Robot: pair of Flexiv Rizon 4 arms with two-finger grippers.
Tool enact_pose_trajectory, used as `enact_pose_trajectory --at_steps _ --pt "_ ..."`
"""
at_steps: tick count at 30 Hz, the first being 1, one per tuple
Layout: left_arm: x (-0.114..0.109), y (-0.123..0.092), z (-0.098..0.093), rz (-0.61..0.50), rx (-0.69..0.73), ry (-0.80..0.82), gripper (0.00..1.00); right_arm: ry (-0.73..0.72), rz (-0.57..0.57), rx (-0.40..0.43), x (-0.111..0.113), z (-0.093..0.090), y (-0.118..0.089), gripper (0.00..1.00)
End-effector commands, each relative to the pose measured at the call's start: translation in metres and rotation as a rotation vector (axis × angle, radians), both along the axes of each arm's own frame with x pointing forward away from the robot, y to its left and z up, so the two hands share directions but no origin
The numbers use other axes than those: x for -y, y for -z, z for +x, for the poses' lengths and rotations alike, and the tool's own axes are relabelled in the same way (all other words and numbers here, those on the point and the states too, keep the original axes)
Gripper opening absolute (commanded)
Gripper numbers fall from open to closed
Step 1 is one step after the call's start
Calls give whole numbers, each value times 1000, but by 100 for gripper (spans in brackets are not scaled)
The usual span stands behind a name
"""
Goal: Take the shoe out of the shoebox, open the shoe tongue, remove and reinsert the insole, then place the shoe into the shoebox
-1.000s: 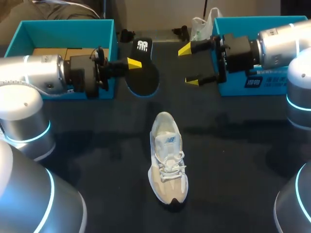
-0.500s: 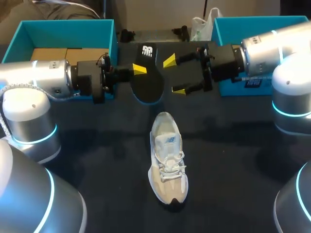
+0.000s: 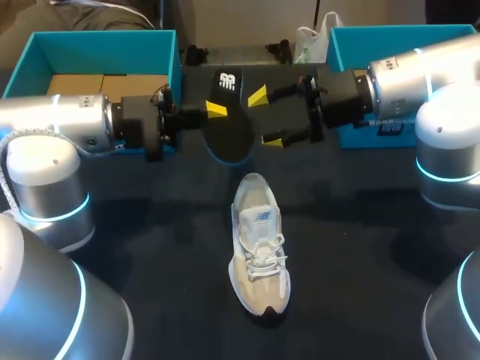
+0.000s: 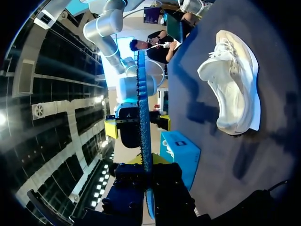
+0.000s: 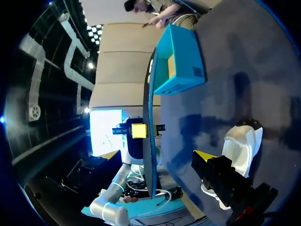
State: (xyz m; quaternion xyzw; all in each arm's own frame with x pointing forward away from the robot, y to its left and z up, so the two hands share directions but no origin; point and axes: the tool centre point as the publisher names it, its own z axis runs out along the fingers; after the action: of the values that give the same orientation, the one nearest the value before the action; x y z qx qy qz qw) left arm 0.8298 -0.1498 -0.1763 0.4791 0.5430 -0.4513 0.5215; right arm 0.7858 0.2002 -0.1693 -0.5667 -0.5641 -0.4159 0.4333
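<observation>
The thin, oval black insole [image 3: 229, 135] is clamped by the left gripper [image 3: 215, 110], the right gripper [image 3: 265, 118] being spread wide beside it.

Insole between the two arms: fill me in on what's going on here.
The left hand holds the black insole above the table, behind the shoe. The right hand is open beside the insole, not gripping it. The pale shoe lies on the table, outside the teal shoeboxes.
</observation>
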Motion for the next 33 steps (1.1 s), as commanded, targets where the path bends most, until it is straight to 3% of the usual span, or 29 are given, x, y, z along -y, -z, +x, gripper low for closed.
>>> enact_pose_trajectory --at_steps 1,11,13,17,22,33 --pt "5 2 -2 -15 11 -16 0 -8 8 -2 -13 3 7 100" --pt "11 3 -2 -14 55 -4 0 -52 24 5 -28 -4 14 98" --pt "12 3 -2 -15 56 0 0 -57 27 8 -29 -6 14 78" --pt "13 3 -2 -17 59 9 0 -62 29 11 -30 -9 14 52" --pt "13 3 -2 -18 62 16 0 -64 30 16 -29 -10 15 39" --pt "13 5 -2 -29 90 22 0 -65 39 19 -27 -9 14 38"
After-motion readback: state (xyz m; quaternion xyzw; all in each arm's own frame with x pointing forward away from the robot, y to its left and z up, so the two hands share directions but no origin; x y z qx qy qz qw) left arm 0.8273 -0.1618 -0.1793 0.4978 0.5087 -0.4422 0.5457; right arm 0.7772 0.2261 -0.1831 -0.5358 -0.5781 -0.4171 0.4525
